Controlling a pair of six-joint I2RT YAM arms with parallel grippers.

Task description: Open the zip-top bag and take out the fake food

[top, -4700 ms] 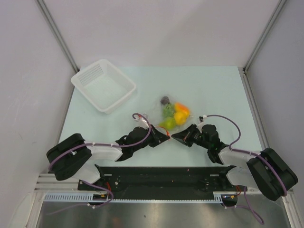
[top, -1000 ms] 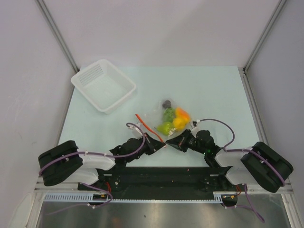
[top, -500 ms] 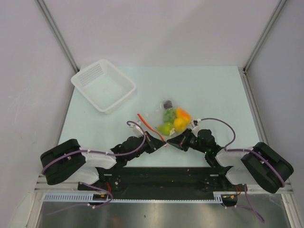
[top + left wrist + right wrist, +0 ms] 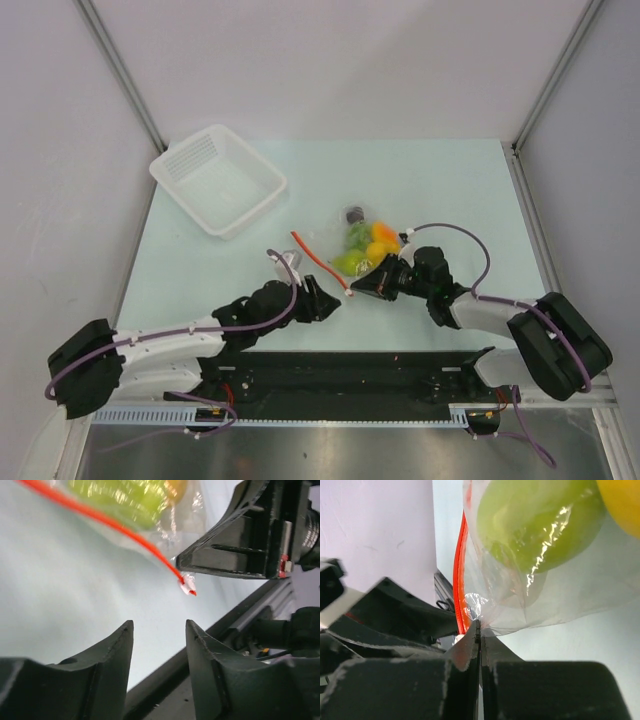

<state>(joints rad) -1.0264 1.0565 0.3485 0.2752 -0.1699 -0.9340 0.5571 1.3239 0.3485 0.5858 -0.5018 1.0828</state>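
The zip-top bag (image 4: 366, 262) lies mid-table with its red-orange zip strip (image 4: 318, 262) running down to a small white end tab. Inside it the fake food (image 4: 377, 250) shows: a green pear (image 4: 535, 520), a yellow round fruit (image 4: 622, 500), an orange piece and a dark round piece. My right gripper (image 4: 358, 290) is shut on the bag's near corner; in the right wrist view its fingertips (image 4: 480, 626) pinch the clear film beside the zip strip (image 4: 459, 570). My left gripper (image 4: 159, 625) stands open and empty, just short of the zip strip's end (image 4: 186, 584).
A white slotted basket (image 4: 218, 180) sits at the far left of the table. The black rail of the arm mounts (image 4: 340, 375) runs along the near edge, close behind both grippers. Grey walls enclose the table on three sides.
My left gripper has opened and let go of the zip strip's end, and its arm has drawn back a little. The right gripper, still shut, has drawn the bag corner slightly away.
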